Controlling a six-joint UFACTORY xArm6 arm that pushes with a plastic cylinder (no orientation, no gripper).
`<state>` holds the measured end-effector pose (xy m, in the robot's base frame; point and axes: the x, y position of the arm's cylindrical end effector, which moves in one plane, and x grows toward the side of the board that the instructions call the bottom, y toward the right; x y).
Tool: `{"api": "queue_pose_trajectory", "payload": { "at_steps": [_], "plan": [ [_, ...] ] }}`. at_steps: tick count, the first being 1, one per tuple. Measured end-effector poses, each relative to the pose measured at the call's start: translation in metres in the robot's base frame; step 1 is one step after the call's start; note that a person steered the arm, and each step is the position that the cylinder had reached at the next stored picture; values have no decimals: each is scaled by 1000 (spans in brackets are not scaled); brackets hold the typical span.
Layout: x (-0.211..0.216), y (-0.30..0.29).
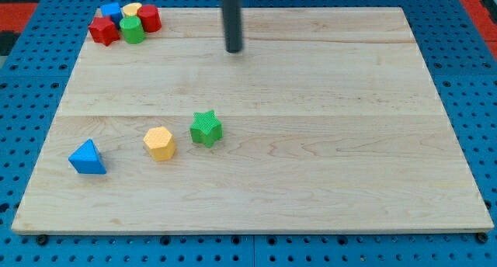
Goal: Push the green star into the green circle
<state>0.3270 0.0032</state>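
The green star (206, 129) lies left of the board's middle, toward the view's bottom. The green circle (132, 30), a short cylinder, stands in a tight cluster at the board's top left corner. My tip (234, 50) is near the view's top centre, well above and slightly right of the star, and to the right of the cluster. It touches no block.
The cluster also holds a red star (102, 30), a blue block (112, 11), a yellow block (132, 9) and a red cylinder (149, 19). A yellow hexagon (159, 143) sits just left of the green star. A blue triangle (87, 157) lies farther left.
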Motion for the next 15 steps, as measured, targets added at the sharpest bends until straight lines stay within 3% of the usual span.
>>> {"api": "queue_pose_trajectory", "payload": {
  "at_steps": [2, 3, 5, 7, 8, 10, 12, 13, 15],
  "plan": [
    [165, 78],
    [192, 56],
    [175, -53],
    [67, -112],
    [44, -123],
    [56, -162],
    [5, -170],
    [7, -168],
    [36, -231]
  ]
}}
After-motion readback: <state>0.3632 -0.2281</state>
